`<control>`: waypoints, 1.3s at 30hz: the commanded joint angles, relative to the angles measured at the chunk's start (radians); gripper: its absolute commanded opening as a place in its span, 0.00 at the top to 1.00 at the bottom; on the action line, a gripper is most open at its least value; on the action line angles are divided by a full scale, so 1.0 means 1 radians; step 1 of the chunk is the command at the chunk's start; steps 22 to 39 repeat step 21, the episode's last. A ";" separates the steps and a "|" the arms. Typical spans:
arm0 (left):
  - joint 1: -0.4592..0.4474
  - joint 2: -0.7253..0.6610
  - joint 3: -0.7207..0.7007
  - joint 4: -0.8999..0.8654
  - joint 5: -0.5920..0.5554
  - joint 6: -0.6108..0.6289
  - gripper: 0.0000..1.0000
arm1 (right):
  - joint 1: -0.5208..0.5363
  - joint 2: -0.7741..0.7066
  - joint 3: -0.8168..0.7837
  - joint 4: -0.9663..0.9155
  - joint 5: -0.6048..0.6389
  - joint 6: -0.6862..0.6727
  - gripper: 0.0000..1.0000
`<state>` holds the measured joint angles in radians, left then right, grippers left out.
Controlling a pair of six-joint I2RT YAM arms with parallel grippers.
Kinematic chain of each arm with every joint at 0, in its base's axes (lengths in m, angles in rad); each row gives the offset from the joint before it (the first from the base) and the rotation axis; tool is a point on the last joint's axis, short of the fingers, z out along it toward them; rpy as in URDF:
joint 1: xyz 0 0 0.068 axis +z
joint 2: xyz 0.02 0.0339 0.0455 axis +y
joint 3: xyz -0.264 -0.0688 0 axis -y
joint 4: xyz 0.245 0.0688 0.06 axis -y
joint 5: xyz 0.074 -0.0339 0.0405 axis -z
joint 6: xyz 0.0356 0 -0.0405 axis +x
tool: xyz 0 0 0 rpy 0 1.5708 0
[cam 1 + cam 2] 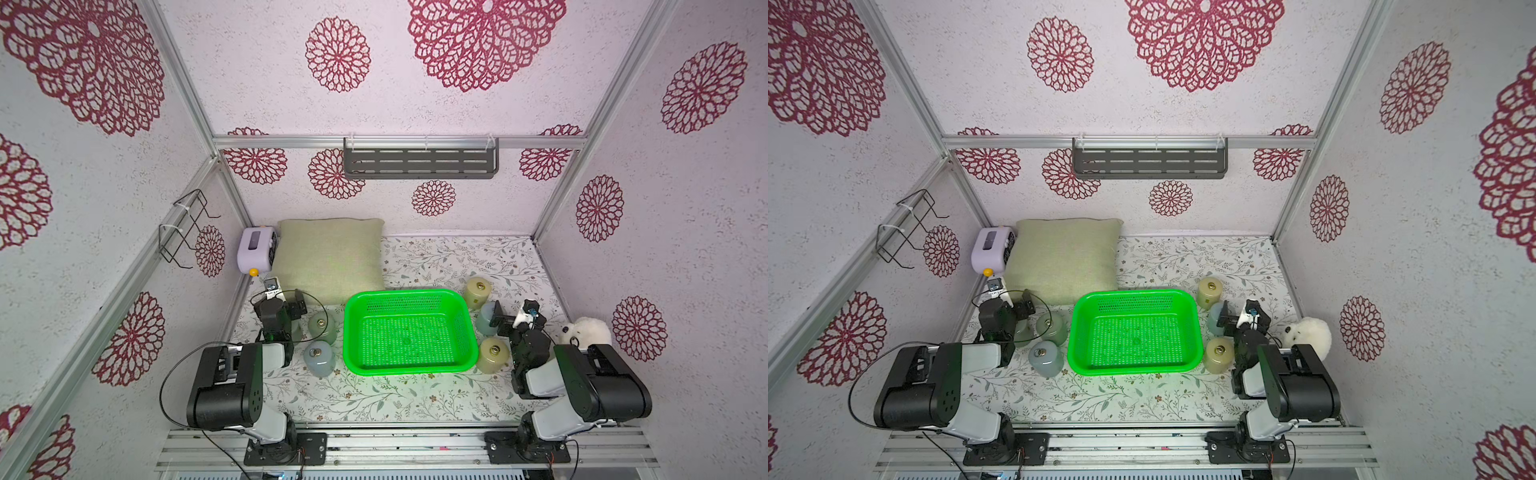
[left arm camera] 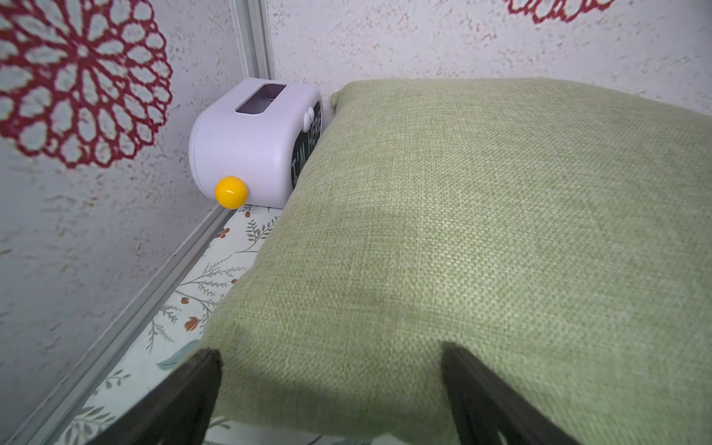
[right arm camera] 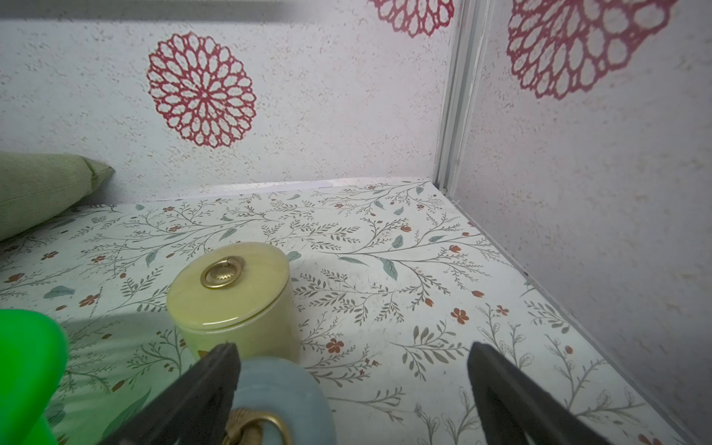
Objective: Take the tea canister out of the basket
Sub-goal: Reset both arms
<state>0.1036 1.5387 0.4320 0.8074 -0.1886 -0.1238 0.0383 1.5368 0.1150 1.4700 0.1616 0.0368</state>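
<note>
Green basket sits mid table, just in front of the pillow. All the tea canisters I can see stand upright on the table outside it, next to its short sides.

On the right arm's side:
- far yellow canister
- right blue-grey canister
- near yellow canister

On the left arm's side:
- green canister
- left blue-grey canister

Something pale shows behind the left arm, can't tell what it is.

Right gripper has its jaws spread wide and grips nothing. It's above the right blue-grey canister, whose lid with a brass ring lies close to one finger in the right wrist view. Can't tell if they touch.

Left gripper is also spread wide and holds nothing. It points at the pillow, with the green canister just beside the arm in both top views.

The purple box with a yellow knob is in the back corner, pressed against the pillow. White plush toy sits by the side wall next to the right arm.
</note>
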 commanded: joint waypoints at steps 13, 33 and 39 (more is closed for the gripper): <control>0.011 0.009 -0.008 0.055 0.018 0.006 0.03 | 0.000 0.000 0.001 0.049 0.019 0.008 0.01; 0.011 0.010 -0.008 0.054 0.019 0.007 0.03 | -0.001 0.000 -0.002 0.056 0.016 0.009 0.01; 0.011 0.010 -0.008 0.054 0.019 0.007 0.03 | -0.001 0.000 -0.002 0.056 0.016 0.009 0.01</control>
